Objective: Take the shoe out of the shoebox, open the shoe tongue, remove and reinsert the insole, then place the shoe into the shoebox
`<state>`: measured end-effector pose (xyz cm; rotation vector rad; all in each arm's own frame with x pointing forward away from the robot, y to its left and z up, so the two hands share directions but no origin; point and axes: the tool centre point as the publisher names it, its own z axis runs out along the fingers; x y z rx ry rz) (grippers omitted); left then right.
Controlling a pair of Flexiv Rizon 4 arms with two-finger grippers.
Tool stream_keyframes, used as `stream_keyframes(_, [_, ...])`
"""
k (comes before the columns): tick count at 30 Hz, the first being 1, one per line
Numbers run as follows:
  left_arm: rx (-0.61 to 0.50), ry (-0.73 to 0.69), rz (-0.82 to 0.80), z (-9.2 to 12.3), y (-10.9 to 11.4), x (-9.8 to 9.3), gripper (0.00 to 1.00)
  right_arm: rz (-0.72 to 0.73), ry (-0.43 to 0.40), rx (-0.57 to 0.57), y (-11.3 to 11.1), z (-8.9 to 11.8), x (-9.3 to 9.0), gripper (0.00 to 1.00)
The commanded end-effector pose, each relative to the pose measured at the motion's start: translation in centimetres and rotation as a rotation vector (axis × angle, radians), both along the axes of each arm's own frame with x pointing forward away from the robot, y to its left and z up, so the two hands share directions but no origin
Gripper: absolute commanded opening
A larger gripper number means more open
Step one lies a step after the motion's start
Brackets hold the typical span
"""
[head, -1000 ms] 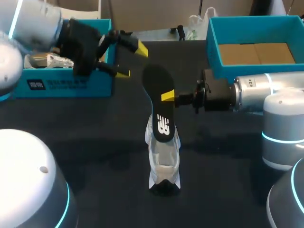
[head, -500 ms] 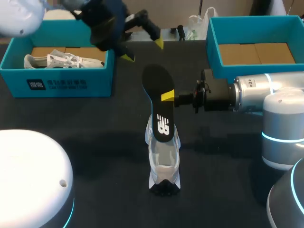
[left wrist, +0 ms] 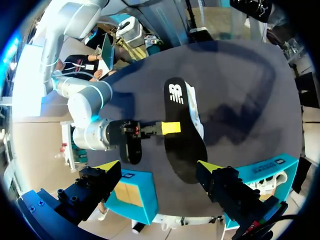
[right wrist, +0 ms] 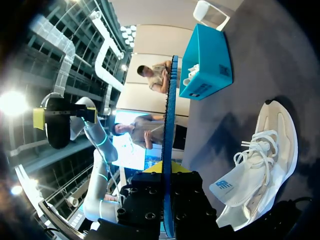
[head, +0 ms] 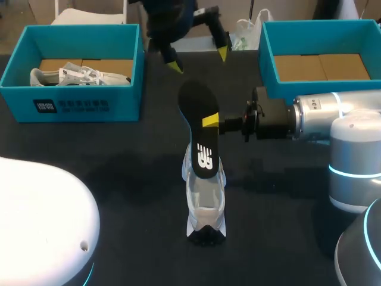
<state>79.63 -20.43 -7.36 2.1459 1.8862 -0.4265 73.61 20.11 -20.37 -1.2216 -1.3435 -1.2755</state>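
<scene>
A black insole (head: 199, 128) is held nearly level over the white shoe (head: 205, 202) at the table's middle, and my right gripper (head: 209, 122) is shut on its edge from the right. In the right wrist view the insole (right wrist: 170, 125) runs edge-on between the fingers, with the shoe (right wrist: 257, 165) lying below and beside it. My left gripper (head: 199, 61) hangs open above the insole's far end, touching nothing. The left wrist view looks down past its spread yellow tips at the insole (left wrist: 182, 135) and the right gripper (left wrist: 171, 127) clamped on it.
A teal shoebox (head: 77, 107) at the back left holds a second white shoe (head: 77, 76). Another teal shoebox (head: 268, 65), lined with brown card, stands at the back right just behind my right arm.
My left arm has swung from over the left shoebox to the right and now hangs above the insole's far end, still open. The right gripper, insole and shoe have not moved.
</scene>
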Motion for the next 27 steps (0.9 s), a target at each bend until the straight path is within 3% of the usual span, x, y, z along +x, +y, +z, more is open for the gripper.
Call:
stream_keyframes(1, [0.237,-0.013,0.002,0.1,-1.1,0.4,1.00,-0.002,0.001,-0.003,0.2,0.0,0.0,0.00])
stream_keyframes(15, [0.299,-0.001,0.049,-0.6,-1.6,0.4,1.00,-0.002,0.001,-0.003,0.2,0.0,0.0,0.00])
stream_keyframes(21, [0.095,-0.048,0.058,0.2,-0.8,0.0,1.00,-0.002,0.001,-0.003,0.2,0.0,0.0,0.00])
stream_keyframes(27, [-0.026,-0.074,0.111,0.5,1.0,-0.5,1.00,-0.002,0.001,-0.003,0.2,0.0,0.0,0.00])
